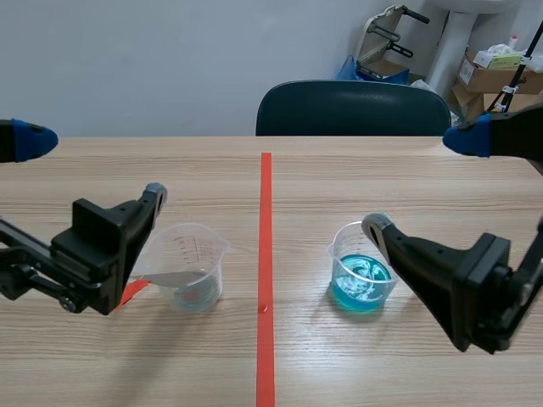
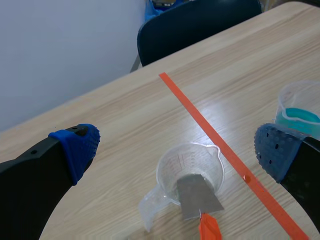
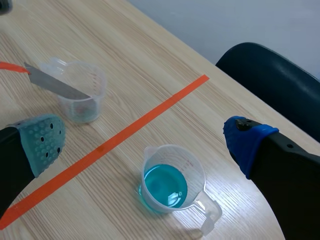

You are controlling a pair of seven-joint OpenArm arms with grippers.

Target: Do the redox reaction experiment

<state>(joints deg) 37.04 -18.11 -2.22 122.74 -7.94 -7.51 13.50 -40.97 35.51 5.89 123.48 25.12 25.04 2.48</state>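
Left gripper (image 2: 176, 152) fingers stand wide apart, empty, above the clear measuring cup (image 1: 195, 264), in which a metal blade (image 1: 174, 277) with an orange handle leans on the rim. Right gripper (image 3: 145, 141) fingers likewise wide, empty, over the measuring cup of blue liquid (image 1: 363, 275). Both cups stand on the table (image 1: 382, 178), either side of the tape line (image 1: 265, 212).

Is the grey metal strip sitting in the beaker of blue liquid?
No, the grey metal strip leans in the other, clear plastic beaker.
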